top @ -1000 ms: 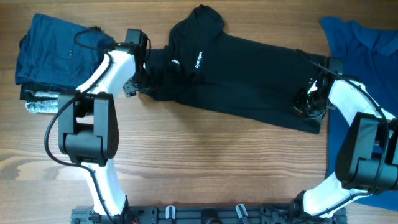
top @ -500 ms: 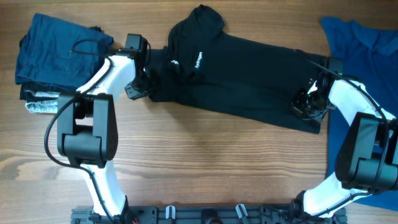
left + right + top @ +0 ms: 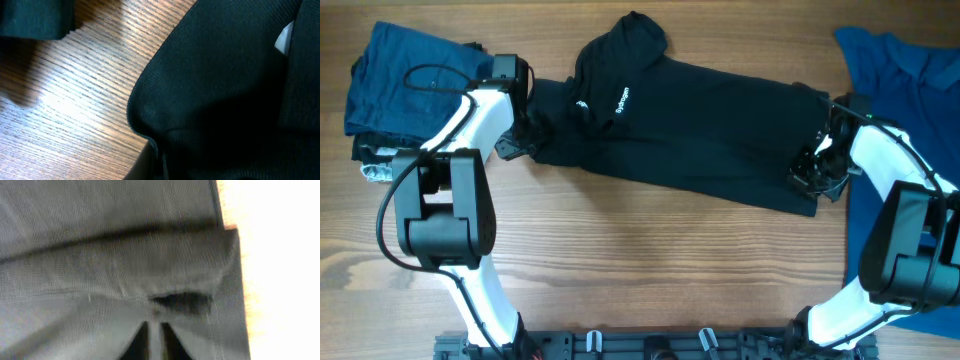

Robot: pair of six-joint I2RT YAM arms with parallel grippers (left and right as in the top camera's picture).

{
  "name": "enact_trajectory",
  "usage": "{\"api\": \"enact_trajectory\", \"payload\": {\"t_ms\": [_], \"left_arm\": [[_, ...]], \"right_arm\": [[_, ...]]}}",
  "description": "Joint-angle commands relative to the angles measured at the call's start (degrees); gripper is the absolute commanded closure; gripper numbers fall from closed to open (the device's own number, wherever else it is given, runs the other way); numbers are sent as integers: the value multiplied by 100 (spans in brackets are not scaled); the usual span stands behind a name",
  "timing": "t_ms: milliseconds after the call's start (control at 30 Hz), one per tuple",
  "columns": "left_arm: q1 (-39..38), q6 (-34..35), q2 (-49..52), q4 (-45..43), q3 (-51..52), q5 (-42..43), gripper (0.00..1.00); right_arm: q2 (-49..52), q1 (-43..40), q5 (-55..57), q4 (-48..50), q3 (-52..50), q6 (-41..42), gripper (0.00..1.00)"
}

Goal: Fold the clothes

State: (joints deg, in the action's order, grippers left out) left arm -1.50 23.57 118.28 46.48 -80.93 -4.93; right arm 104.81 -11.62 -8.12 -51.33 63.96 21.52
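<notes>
The black shirt point(image 3: 700, 130) lies stretched across the table's far half, collar end to the left, white logo point(image 3: 622, 97) facing up. My left gripper point(image 3: 527, 128) is at the shirt's left sleeve edge, shut on the fabric. In the left wrist view the black cloth point(image 3: 225, 85) fills the right side and my closed gripper point(image 3: 159, 167) pinches its edge. My right gripper point(image 3: 817, 165) is at the shirt's right hem. In the right wrist view the cloth point(image 3: 125, 265) lies loose beneath that gripper point(image 3: 155, 340), its fingers close together. A bright blue shirt point(image 3: 910, 80) lies at the far right.
A folded dark blue stack point(image 3: 405, 75) sits at the back left, with a pale grey item point(image 3: 378, 170) sticking out below it. The blue shirt runs under my right arm toward the table's right edge. Bare wood point(image 3: 650, 260) stretches along the front.
My left gripper has moved to the left, dragging the shirt's collar end with it. The whole black shirt has slid left, and its right hem has pulled in slightly.
</notes>
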Motion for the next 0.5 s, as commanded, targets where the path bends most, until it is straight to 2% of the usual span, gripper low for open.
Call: {"api": "enact_trajectory", "payload": {"t_ms": [0,100,167,233,267,300,400,467], "left_arm": [[-20,-81,-140,-2,68,-201,95],[-22,-81,-140,-33,68,-201,93],[-24,-83,-140,-44,68,-201,92],[-24,-83,-140,-44,68,-201,91],[-24,-83,-140,-48,68,-201,91],[-24,-83,-140,-63,68,-201,90],[-26,-83,-140,-61,68,-201,89],[-24,-83,-140,-59,68,-201,89]], "right_arm": [[28,-24,-258,-343,365,-55,85],[31,-24,-356,-702,365,-52,83],[31,-24,83,-866,361,-37,73],[31,-24,297,-898,352,-31,69],[31,-24,470,-892,348,-7,51],[31,-24,673,-892,330,138,39],[35,-24,879,-817,201,260,29],[37,-24,874,-734,76,267,29]]}}
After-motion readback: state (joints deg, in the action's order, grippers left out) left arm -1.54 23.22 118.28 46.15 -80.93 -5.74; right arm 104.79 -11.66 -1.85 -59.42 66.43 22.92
